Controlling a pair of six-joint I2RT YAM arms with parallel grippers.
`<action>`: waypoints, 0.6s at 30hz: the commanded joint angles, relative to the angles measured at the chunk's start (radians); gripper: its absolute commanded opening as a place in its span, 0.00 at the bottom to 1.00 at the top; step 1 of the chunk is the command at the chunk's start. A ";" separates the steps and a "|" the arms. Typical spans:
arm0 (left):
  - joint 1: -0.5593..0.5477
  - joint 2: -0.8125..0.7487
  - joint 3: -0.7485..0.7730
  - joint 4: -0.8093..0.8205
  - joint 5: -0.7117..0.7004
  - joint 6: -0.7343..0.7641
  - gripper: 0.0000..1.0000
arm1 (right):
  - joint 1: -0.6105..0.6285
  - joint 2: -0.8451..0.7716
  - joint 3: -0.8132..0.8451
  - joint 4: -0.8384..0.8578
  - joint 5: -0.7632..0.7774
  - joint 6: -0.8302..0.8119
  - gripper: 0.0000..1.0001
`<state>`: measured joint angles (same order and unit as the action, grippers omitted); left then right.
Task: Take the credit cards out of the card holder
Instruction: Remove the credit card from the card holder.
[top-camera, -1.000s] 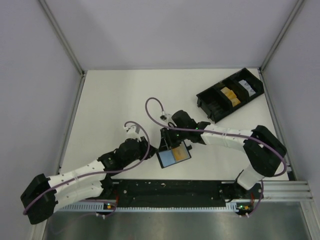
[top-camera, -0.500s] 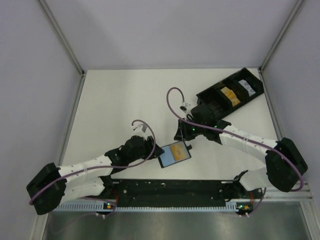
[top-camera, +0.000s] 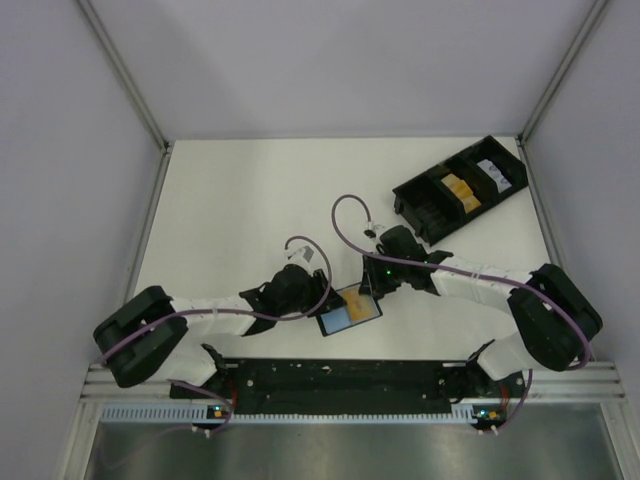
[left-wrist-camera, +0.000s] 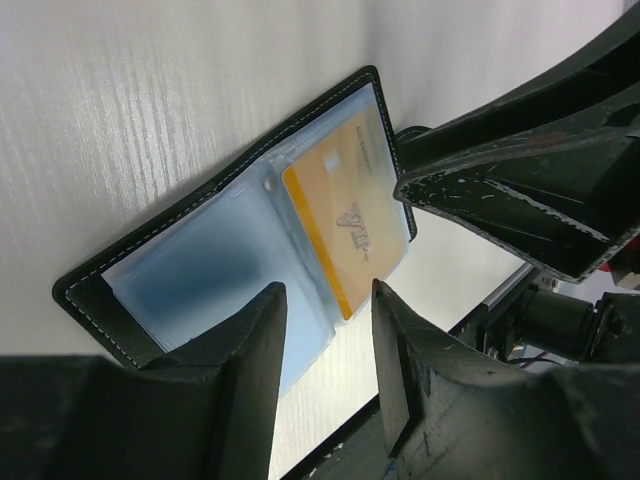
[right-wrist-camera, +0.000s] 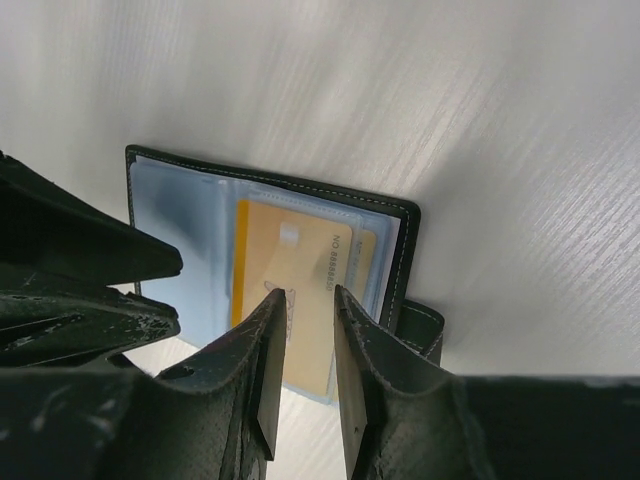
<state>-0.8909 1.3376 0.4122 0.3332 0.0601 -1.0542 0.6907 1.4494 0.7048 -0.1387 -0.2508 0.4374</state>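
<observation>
The card holder (top-camera: 334, 319) lies open and flat on the table near the front edge, glossy blue-grey inside. An orange-yellow credit card (top-camera: 358, 303) sits in its right sleeve, with a second card edge showing behind it in the right wrist view (right-wrist-camera: 365, 262). My left gripper (top-camera: 318, 297) is open and empty, hovering at the holder's left page (left-wrist-camera: 190, 275). My right gripper (top-camera: 368, 287) hangs over the orange card (right-wrist-camera: 290, 255) with its jaws a narrow gap apart and nothing between them. The holder's black tab (right-wrist-camera: 420, 325) sticks out at the right.
A long black compartmented tray (top-camera: 410, 195) stands at the back right, with orange items and a white item in its sections. The black rail of the arm bases (top-camera: 350, 378) runs just in front of the holder. Side walls close in the table.
The right gripper left the holder, swung back towards the tray, then returned over the orange card. The left arm reached right to the holder's left edge. The holder stayed open.
</observation>
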 joint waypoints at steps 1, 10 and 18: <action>-0.002 0.070 0.027 0.130 0.020 -0.046 0.44 | -0.007 0.009 -0.002 0.047 0.044 -0.017 0.25; -0.002 0.167 0.013 0.224 0.041 -0.098 0.44 | -0.007 0.026 -0.050 0.082 -0.005 0.001 0.23; -0.002 0.189 0.013 0.245 0.043 -0.115 0.43 | -0.007 0.037 -0.083 0.114 -0.038 0.035 0.21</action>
<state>-0.8909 1.5082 0.4122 0.5220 0.0940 -1.1545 0.6895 1.4670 0.6491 -0.0563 -0.2630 0.4545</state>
